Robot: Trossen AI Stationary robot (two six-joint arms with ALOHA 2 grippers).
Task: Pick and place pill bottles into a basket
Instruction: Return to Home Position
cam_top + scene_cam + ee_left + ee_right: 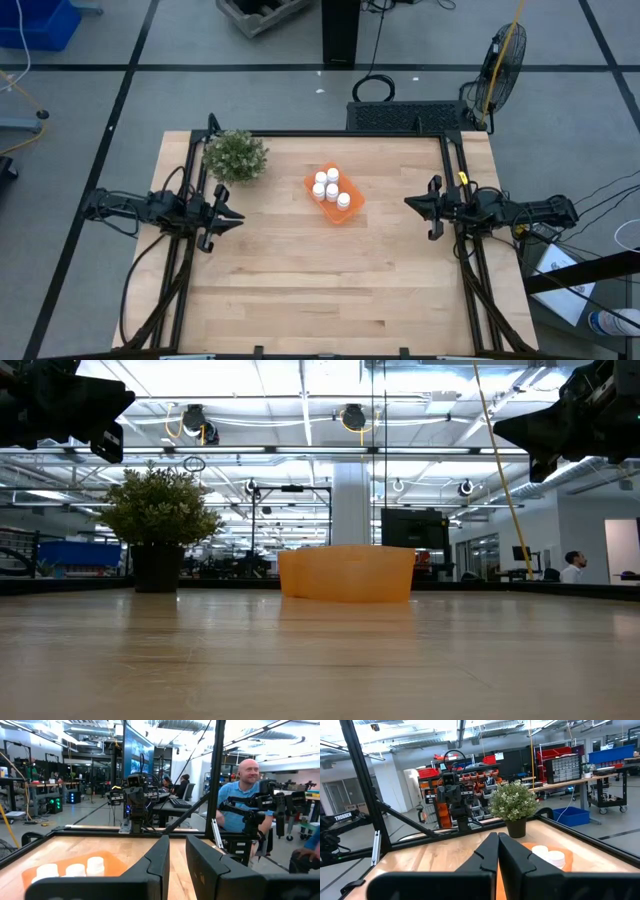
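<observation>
Writing: "TROSSEN" lettering (343,816) on a dark arm part.
Pill bottles (331,186): five, upright inside basket (352,211).
Left gripper (238,218): narrow gap, holding nothing, at the left edge.
Right gripper (408,203): fingers together, at the right edge.
Room: broad table (300,290) between the grippers.

A green potted plant (236,156) stood upright on the wooden surface (300,270), at about ten o'clock from its middle, near the edge. On the floor beyond the surface, a round fan (505,55) stood at about one o'clock and a blue bin (35,22) at about eleven o'clock. In the room behind, a person in a blue shirt (240,795) was in view.
</observation>
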